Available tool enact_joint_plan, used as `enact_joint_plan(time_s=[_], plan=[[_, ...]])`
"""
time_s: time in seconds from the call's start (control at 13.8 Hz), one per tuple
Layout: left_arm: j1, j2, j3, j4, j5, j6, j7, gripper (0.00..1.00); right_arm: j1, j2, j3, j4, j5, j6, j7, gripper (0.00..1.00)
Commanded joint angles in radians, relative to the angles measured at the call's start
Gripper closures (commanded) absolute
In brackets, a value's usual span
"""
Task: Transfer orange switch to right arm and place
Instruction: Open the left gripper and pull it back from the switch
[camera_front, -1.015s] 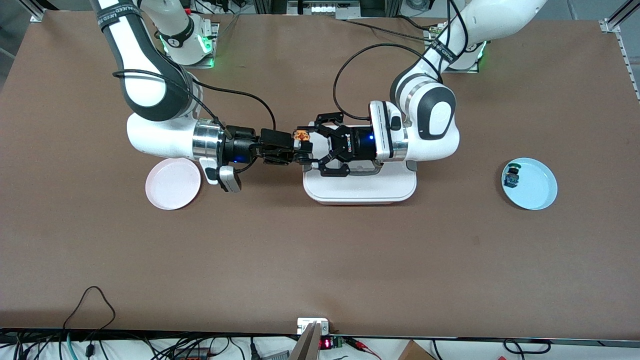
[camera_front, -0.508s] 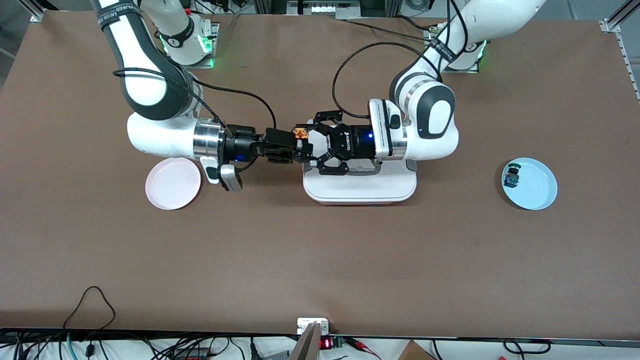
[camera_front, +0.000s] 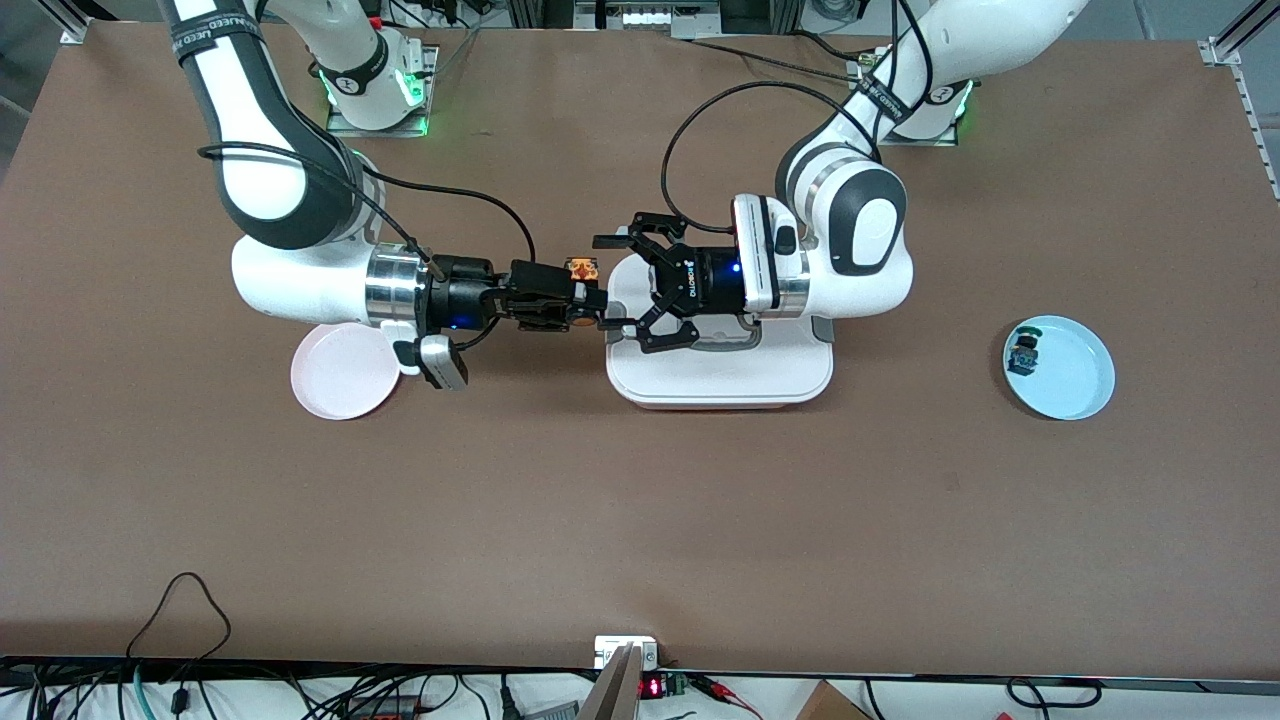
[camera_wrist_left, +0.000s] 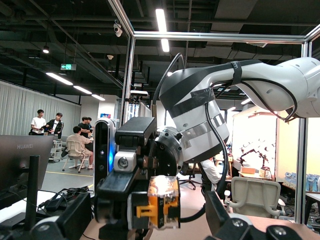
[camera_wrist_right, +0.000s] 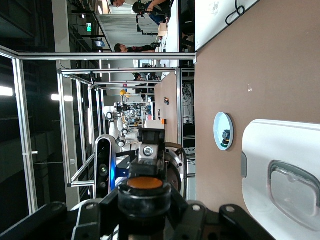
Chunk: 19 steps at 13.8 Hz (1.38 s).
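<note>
Front view shows the orange switch (camera_front: 581, 270) up in the air, pinched between the fingers of the right gripper (camera_front: 588, 305), just beside the edge of the white tray (camera_front: 720, 385) and over the brown worktop (camera_front: 640, 520). The left gripper (camera_front: 625, 290) faces it over the tray, with its fingers spread wide and touching nothing.

The switch looks very small and light, a hard plastic body with a smooth orange cap. It probably will not bend, but it could turn or slip in a weak pinch. The flat black sides of the body seem the best place to hold it; the rounded cap seems a poor one.

The worktop is flat and matte. A pink plate (camera_front: 340, 385) lies under the right arm's wrist, and a blue plate (camera_front: 1075, 385) with a similar small part (camera_front: 1022, 350) lies toward the left arm's end. Around it stand aluminium frames, and some people sit at desks in the room.
</note>
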Motion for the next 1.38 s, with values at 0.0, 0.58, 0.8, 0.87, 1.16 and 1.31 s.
enact_joint_plan(time_s=[0.0, 0.58, 0.8, 0.87, 1.16, 1.31], plan=[[0.020, -0.014, -0.007, -0.014, -0.033, -0.004, 0.022, 0.00, -0.015, -0.002, 0.004, 0.013, -0.014, -0.026, -0.001, 1.00], [0.258, -0.039, -0.004, -0.011, 0.457, -0.202, -0.291, 0.00, -0.196, -0.002, 0.003, 0.044, -0.196, -0.259, 0.010, 1.00], [0.348, -0.040, -0.004, -0.001, 0.723, -0.266, -0.472, 0.00, -0.279, -0.014, 0.001, 0.070, -0.364, -0.337, 0.041, 1.00], [0.365, -0.039, -0.003, 0.000, 0.794, -0.282, -0.521, 0.00, -0.311, -0.014, 0.001, 0.090, -0.427, -0.366, 0.042, 1.00], [0.408, -0.036, 0.014, -0.001, 1.167, -0.294, -0.695, 0.00, -0.385, -0.014, 0.001, 0.124, -0.673, -0.405, 0.050, 1.00], [0.445, -0.036, 0.014, 0.002, 1.340, -0.332, -0.817, 0.00, -0.394, -0.020, -0.003, 0.142, -0.824, -0.405, 0.062, 1.00]])
